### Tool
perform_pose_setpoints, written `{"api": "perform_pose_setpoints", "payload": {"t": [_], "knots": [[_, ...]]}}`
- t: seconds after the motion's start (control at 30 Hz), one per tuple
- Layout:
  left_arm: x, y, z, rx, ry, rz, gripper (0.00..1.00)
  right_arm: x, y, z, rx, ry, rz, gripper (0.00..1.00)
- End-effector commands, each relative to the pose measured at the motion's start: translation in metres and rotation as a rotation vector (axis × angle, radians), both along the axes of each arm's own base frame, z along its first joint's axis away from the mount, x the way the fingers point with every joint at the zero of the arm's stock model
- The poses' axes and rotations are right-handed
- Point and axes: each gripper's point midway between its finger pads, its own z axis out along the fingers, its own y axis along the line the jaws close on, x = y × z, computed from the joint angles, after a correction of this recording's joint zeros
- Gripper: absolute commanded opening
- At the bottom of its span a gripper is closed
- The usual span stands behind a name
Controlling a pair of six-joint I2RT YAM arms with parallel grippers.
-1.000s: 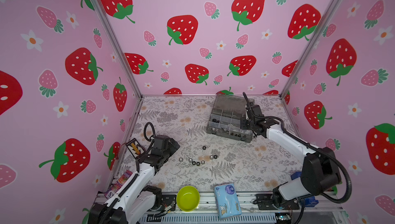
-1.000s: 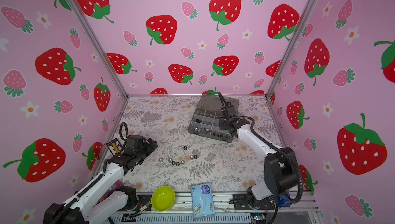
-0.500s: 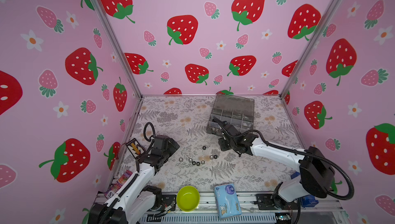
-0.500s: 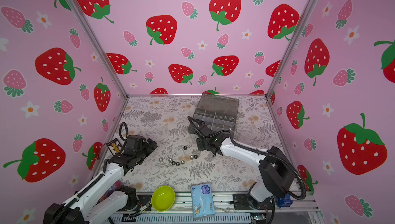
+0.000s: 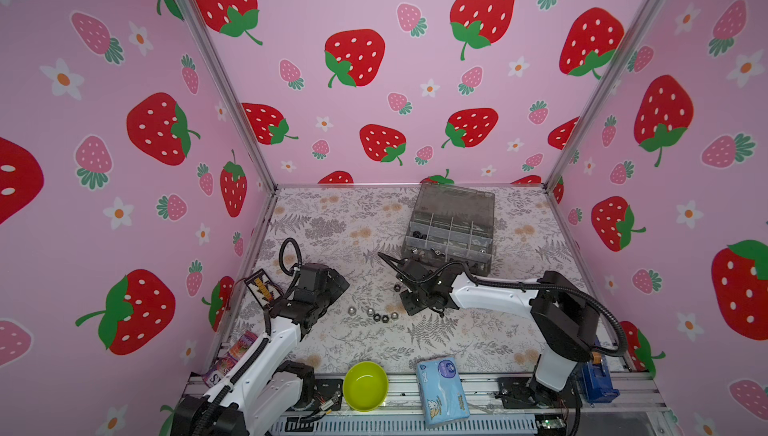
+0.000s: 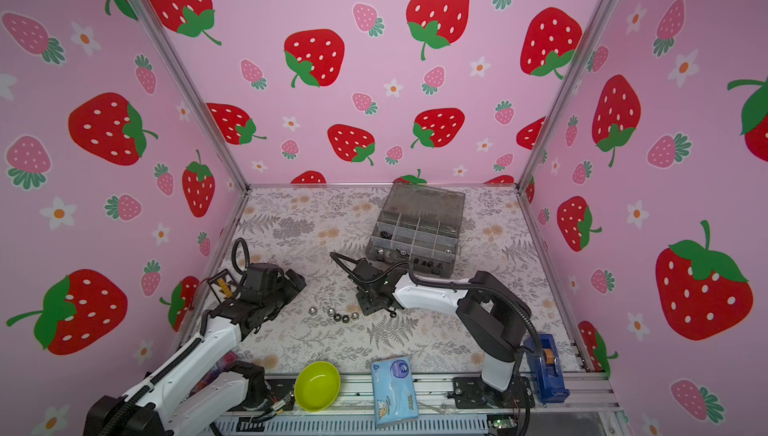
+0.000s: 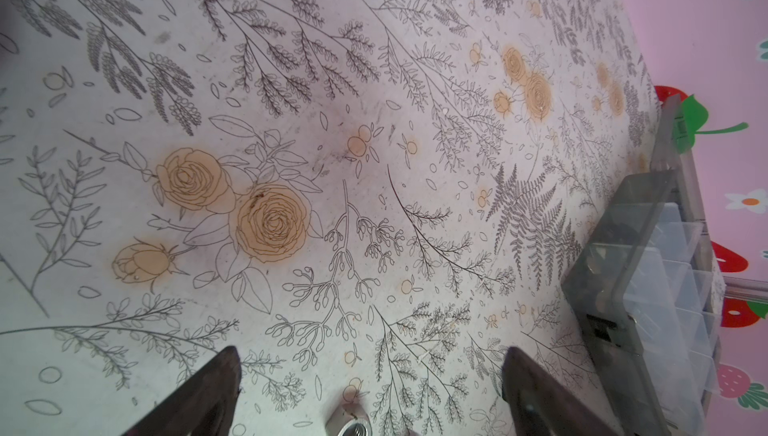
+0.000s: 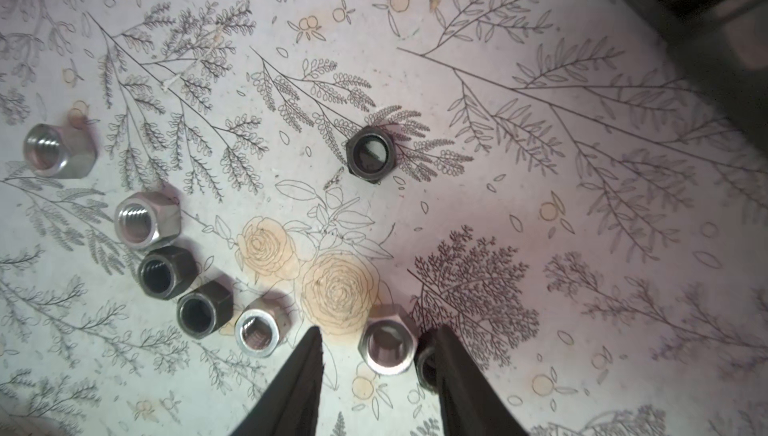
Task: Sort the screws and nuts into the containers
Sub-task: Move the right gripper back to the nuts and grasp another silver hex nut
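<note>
1. Eight loose metal hex nuts, silver and black point(image 8: 203, 309), show in the right wrist view. In both top views they lie on the floral-printed surface point(image 5: 332, 226) at about 7 o'clock from its middle. The smoky-grey translucent plastic organizer box point(image 5: 491, 230) stands at about 1 o'clock, well apart from them.
2. At the end of that row the right pincer point(image 8: 374, 330) sits low, jaws partly apart, straddling one silver hexagonal steel nut point(image 8: 387, 344). A gap shows on one side, so nothing is gripped. The left pincer point(image 7: 372, 355) stands wide and empty at 9 o'clock.
3. Risk: the straddled nut sits nearer one finger. Closing may slide it across the surface before both fingers bear, or catch it on its corners so it twists out.
4. Risk: a dark hex nut point(image 8: 424, 365) lies against that same finger, partly hidden behind it. It could be shoved aside, or wedged in and lifted too, then dropped in the wrong compartment.
5. Risk: the smooth, tiny piece could slip out on the way to the box at 1 o'clock and roll away.
6. Pointing: the straddled nut rests on a flat face with its threaded bore upright, opening toward the wrist camera.
7. Axis: it is squat, with no marked long axis. The row itself runs roughly along the 9-to-3 line in both top views.
</note>
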Motion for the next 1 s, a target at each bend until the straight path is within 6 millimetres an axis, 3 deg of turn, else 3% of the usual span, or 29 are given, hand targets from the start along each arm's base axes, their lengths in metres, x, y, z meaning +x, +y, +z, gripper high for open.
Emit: {"api": "perform_pose_setpoints", "payload": {"t": [0.0, 0.3, 0.73, 0.97], "knots": [[0.0, 0.003, 0.004, 0.018, -0.004, 0.013, 0.99, -0.005, 0.003, -0.006, -0.048, 0.014, 0.028, 0.46], [0.001, 0.002, 0.003, 0.015, -0.003, 0.011, 0.99, -0.004, -0.007, -0.029, -0.137, 0.028, 0.02, 0.44], [0.001, 0.002, 0.001, 0.017, 0.003, 0.01, 0.99, -0.025, -0.027, -0.044, -0.207, 0.091, 0.033, 0.41], [0.002, 0.002, 0.001, 0.013, 0.003, 0.011, 0.99, -0.032, -0.028, -0.049, -0.235, 0.097, 0.049, 0.39]]}}
